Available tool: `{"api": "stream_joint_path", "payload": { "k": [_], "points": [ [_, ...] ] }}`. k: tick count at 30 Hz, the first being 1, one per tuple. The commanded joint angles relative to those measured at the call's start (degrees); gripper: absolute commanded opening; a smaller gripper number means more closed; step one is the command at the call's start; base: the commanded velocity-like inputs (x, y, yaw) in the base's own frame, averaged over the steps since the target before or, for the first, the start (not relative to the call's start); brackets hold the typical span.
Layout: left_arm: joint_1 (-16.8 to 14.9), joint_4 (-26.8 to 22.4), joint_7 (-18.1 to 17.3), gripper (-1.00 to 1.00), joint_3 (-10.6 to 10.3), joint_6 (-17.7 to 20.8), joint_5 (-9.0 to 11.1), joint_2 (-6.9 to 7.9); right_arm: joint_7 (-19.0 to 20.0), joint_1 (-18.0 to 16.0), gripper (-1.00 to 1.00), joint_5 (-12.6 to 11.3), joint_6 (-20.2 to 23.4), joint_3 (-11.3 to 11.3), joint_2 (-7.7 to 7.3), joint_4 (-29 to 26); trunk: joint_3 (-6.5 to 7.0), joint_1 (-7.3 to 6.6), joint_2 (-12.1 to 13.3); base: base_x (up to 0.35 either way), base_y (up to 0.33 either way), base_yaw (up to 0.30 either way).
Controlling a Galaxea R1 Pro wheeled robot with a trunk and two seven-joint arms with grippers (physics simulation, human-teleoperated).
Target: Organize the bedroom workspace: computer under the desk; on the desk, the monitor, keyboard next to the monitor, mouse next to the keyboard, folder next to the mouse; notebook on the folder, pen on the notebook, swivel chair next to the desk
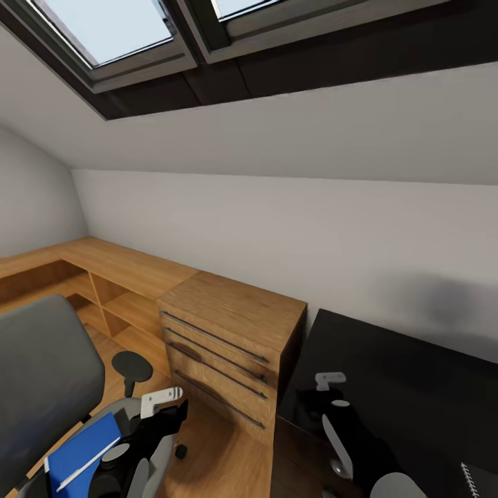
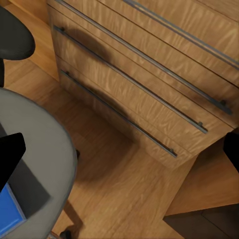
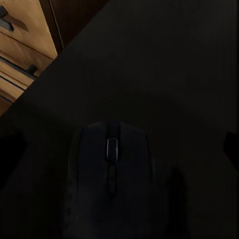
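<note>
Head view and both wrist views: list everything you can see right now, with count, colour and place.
swivel chair: one, grey, lower left
folder: one, blue, on the chair seat
pen: one, pale, lying on the folder
chest of drawers: one, light wood, between chair and desk
desk: one, black, lower right
mouse: one, black, on the desk
notebook: one, grey, desk's near right corner
roof window: dark-framed, top
left gripper: over the chair, open
right gripper: over the desk, open

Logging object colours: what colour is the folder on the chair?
Bright blue folder, clearest in the head view.
</note>
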Motion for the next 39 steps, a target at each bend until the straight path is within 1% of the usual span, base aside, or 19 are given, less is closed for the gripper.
{"api": "stream_joint_path", "payload": {
  "k": [1, 3, 5, 8, 10, 11, 13, 16, 21, 26, 36, 39],
  "points": [
    [-0.03, -0.08, 0.34, 1.00, 0.01, 0.27, 0.49, -0.03, -0.39, -0.05, 1.00, -0.26, 0.54, -0.03, -0.04, -0.09, -0.07, 0.00, -0.05, 0.000, 0.000, 0.000],
    [-0.03, -0.07, 0.34, 1.00, 0.00, 0.28, 0.49, -0.03, -0.32, -0.07, 1.00, -0.28, 1.00, -0.59, -0.04, -0.08, -0.07, 0.00, -0.05, 0.000, 0.000, 0.000],
    [-0.03, -0.08, 0.34, 1.00, 0.01, 0.28, 0.49, -0.03, -0.17, -0.15, 1.00, -0.24, 1.74, -1.70, -0.04, -0.06, -0.07, 0.00, -0.05, 0.000, 0.000, 0.000],
    [-0.02, -0.09, 0.34, 1.00, 0.04, 0.28, 0.49, -0.03, -0.06, -0.24, 1.00, -0.22, 1.99, -2.06, -0.04, 0.21, -0.07, 0.00, -0.05, 0.000, 0.000, 0.000],
    [-0.04, -0.09, 0.34, 1.00, 0.00, 0.28, 0.49, -0.03, 0.04, -0.78, 1.00, -0.22, 2.04, -2.18, -0.04, 1.42, -0.07, 0.00, -0.05, 0.000, 0.000, 0.000],
    [-0.03, -0.09, 0.34, 1.00, 0.00, 0.28, 0.49, -0.03, 0.06, -1.12, 1.00, -0.23, 2.03, -2.20, -0.04, 2.12, -0.07, 0.00, -0.05, 0.000, 0.000, 0.000],
    [-0.02, -0.14, 0.29, 1.00, -0.01, 0.31, 0.49, -0.03, 0.21, -3.23, 1.00, -0.35, 1.82, -2.26, -0.04, 6.25, -0.07, 0.00, -0.05, 0.000, 0.000, 0.000],
    [-0.02, -0.34, 0.27, 1.00, 0.01, 0.34, 0.49, -0.03, 0.34, -5.42, 1.00, -0.42, 1.60, -2.29, -0.02, 10.30, -0.07, 0.00, -0.05, 0.000, 0.000, 0.000],
    [-0.02, -0.50, 0.25, 1.00, 0.00, 0.36, 0.49, -0.03, 0.87, -7.05, 1.00, -0.47, 1.45, -2.30, 0.18, 13.11, -0.07, 0.00, -0.05, 0.000, 0.000, 0.000],
    [-0.02, -0.53, 0.25, 1.00, 0.02, 0.36, 0.49, -0.03, 1.79, -7.27, 1.00, -0.47, 1.47, -2.31, 0.22, 13.53, -0.07, 0.00, -0.05, 0.000, 0.000, 0.000],
    [-0.02, -0.53, 0.26, 1.00, 0.00, 0.36, 0.49, -0.03, 1.92, -7.32, 1.00, -0.48, 1.97, -2.26, 0.31, 13.72, -0.07, 0.00, -0.05, -0.003, 0.000, 0.000],
    [-0.02, -0.53, 0.26, 1.00, 0.00, 0.36, 0.49, -0.03, 1.92, -7.32, 1.00, -0.48, 1.99, -2.26, 0.31, 13.73, -0.07, 0.00, -0.05, -0.159, 0.000, 0.000]
  ]
}}
